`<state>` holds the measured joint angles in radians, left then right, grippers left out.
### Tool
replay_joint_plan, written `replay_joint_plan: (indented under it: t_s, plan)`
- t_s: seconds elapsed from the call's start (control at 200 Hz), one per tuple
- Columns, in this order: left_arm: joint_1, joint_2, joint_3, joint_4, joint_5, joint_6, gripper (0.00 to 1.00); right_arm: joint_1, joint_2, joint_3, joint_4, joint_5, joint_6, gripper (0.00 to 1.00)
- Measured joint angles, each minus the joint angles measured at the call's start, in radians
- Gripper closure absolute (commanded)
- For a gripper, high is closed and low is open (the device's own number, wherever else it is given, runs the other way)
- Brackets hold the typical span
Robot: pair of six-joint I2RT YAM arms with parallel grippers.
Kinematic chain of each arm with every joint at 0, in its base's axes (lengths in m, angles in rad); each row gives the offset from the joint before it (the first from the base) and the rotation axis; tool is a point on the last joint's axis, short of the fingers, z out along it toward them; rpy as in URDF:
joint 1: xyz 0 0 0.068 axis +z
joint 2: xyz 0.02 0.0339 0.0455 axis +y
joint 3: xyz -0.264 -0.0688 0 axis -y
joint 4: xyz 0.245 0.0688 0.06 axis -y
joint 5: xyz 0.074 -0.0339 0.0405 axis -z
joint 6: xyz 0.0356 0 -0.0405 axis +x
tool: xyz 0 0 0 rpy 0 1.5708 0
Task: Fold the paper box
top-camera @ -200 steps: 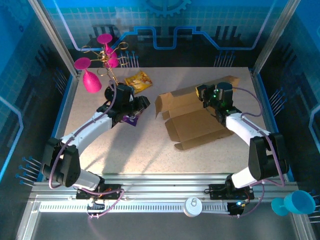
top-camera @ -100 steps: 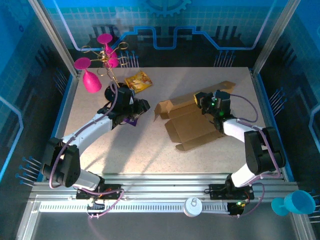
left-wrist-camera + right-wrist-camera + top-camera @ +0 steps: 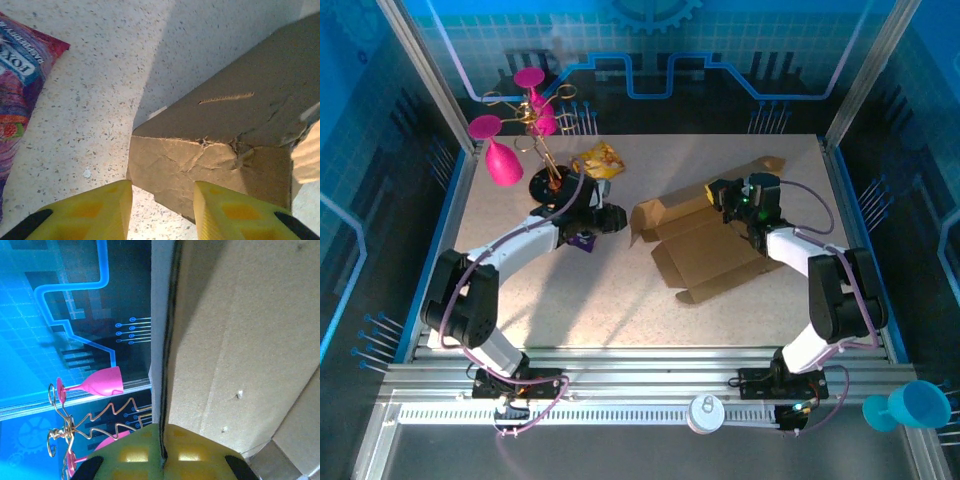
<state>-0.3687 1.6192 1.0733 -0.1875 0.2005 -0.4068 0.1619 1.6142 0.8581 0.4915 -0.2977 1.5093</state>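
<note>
The paper box (image 3: 705, 248) is plain brown cardboard, lying half open on the table right of centre. My right gripper (image 3: 722, 194) is shut on its raised back flap; in the right wrist view the yellow-green fingers (image 3: 135, 452) pinch the cardboard edge, and the box (image 3: 240, 340) spreads to the right. My left gripper (image 3: 611, 217) is at the box's left end, a little short of the upturned side flap. In the left wrist view it (image 3: 162, 194) stands open, with the creased corner of the box (image 3: 200, 155) just ahead between the yellow fingers (image 3: 97, 210).
A purple snack packet (image 3: 582, 241) lies under my left arm, the same purple packet (image 3: 15, 75) showing in the left wrist view. A yellow packet (image 3: 597, 160) lies behind it. A wire stand with pink glasses (image 3: 525, 125) is at the back left corner. A blue cup (image 3: 910, 405) sits off the table's front right.
My left gripper has turned and come down a little beside the box's left flap. The right gripper has come down slightly with the back flap held.
</note>
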Motion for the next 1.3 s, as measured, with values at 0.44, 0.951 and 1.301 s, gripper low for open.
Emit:
replay_joint_plan:
  t_s: [0.44, 0.951, 1.301]
  plan:
    - [-0.068, 0.076, 0.033, 0.038, 0.009, 0.228, 0.51, 0.0, 0.019, 0.027, -0.015, -0.028, -0.019, 1.0]
    - [-0.124, 0.076, -0.004, 0.154, 0.063, 0.288, 0.51, -0.006, 0.051, 0.055, -0.005, -0.056, -0.026, 1.0]
    - [-0.124, 0.059, -0.069, 0.219, 0.154, 0.404, 0.54, -0.026, 0.063, 0.101, -0.075, -0.12, -0.075, 1.0]
